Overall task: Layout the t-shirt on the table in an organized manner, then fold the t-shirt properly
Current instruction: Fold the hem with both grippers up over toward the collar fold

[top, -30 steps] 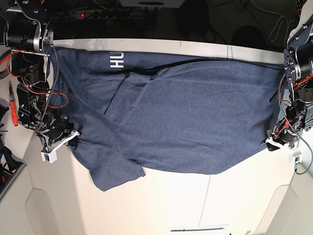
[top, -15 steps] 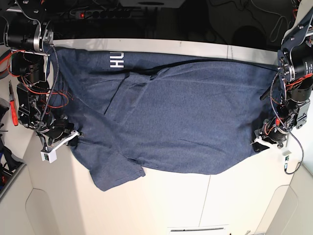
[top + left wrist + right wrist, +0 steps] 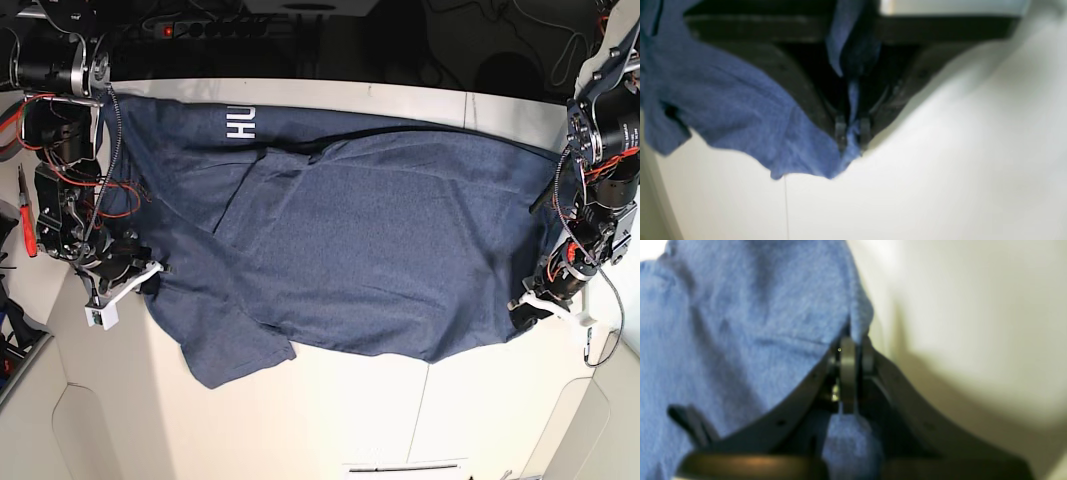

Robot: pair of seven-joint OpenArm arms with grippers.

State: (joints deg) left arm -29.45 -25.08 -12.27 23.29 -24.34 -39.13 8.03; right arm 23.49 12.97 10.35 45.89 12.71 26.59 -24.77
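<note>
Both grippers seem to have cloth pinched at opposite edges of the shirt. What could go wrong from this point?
1. The left gripper pinches only a thin bit of the t-shirt at its edge; a pull might slip it free.
2. The right gripper is clamped on fabric too, so opposing pulls could drag the shirt instead of flattening its folded-over upper part.
3. The far edge lies at the table rim and may slide off.

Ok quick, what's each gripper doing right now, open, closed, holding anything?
Left gripper: closed, pinching an edge of the t-shirt.
Right gripper: closed, with t-shirt fabric clamped between its fingers.
</note>
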